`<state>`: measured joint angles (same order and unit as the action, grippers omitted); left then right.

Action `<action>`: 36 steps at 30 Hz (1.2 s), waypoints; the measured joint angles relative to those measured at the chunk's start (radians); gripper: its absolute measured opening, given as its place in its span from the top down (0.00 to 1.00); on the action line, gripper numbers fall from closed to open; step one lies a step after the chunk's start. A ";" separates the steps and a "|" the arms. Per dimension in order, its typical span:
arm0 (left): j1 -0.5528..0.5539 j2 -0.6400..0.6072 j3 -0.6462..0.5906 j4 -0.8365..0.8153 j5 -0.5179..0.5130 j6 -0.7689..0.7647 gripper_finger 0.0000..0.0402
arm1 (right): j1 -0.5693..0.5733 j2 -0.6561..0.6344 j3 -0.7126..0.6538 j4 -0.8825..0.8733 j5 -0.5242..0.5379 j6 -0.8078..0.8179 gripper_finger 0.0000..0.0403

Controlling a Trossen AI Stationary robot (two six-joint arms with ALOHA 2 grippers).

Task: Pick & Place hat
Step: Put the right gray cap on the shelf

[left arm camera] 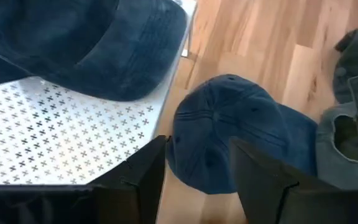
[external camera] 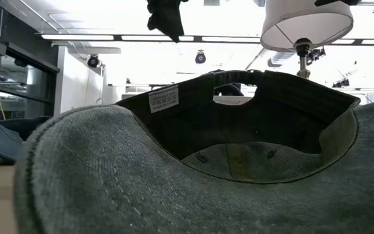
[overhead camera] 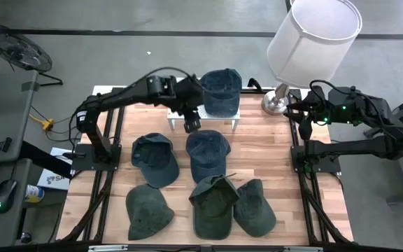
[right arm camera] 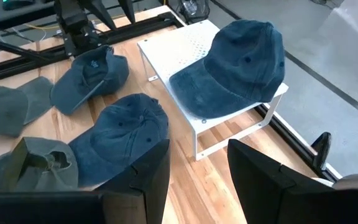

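Observation:
A dark blue cap lies crown up on the perforated top of a white rack at the table's far middle. My left gripper hangs open above the rack's near edge, holding nothing. In the left wrist view its fingers frame a second blue cap lying on the wood below. A third blue cap and three green caps lie nearer the front. My right gripper waits open at the table's far right.
A lamp with a white shade stands at the far right corner, beside the right arm. An upturned green cap fills the low view. Bare wood shows between the rack and the right edge.

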<state>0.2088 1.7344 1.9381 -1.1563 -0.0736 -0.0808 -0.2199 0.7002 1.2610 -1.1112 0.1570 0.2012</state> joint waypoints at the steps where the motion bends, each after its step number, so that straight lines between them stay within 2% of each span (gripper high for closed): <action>1: -0.017 0.000 0.000 -0.001 -0.015 -0.008 0.58 | 0.000 0.000 0.000 -0.005 -0.011 0.000 0.62; 7: -0.077 0.000 -0.021 -0.041 -0.053 -0.049 0.58 | 0.000 0.000 0.000 -0.023 -0.016 0.000 0.62; 12: -0.092 -0.016 -0.102 -0.043 -0.040 -0.067 0.58 | 0.000 0.001 0.000 -0.028 -0.055 0.034 0.62; 17: -0.105 -0.056 -0.225 0.030 -0.022 -0.092 0.58 | 0.000 0.007 0.000 -0.079 -0.112 0.095 0.62; 22: -0.142 -0.156 -0.369 0.157 -0.023 -0.139 0.58 | 0.000 0.037 0.001 -0.113 -0.176 0.143 0.62; 28: -0.195 -0.287 -0.529 0.222 -0.066 -0.170 0.58 | 0.011 0.112 0.001 -0.129 -0.272 0.239 0.62; 36: -0.224 -0.470 -0.680 0.251 -0.070 -0.195 0.58 | 0.151 0.264 0.001 -0.133 -0.316 0.373 0.62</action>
<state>-0.0153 1.2640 1.2585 -0.9051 -0.1432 -0.2762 -0.0691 0.9644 1.2617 -1.2443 -0.1586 0.5738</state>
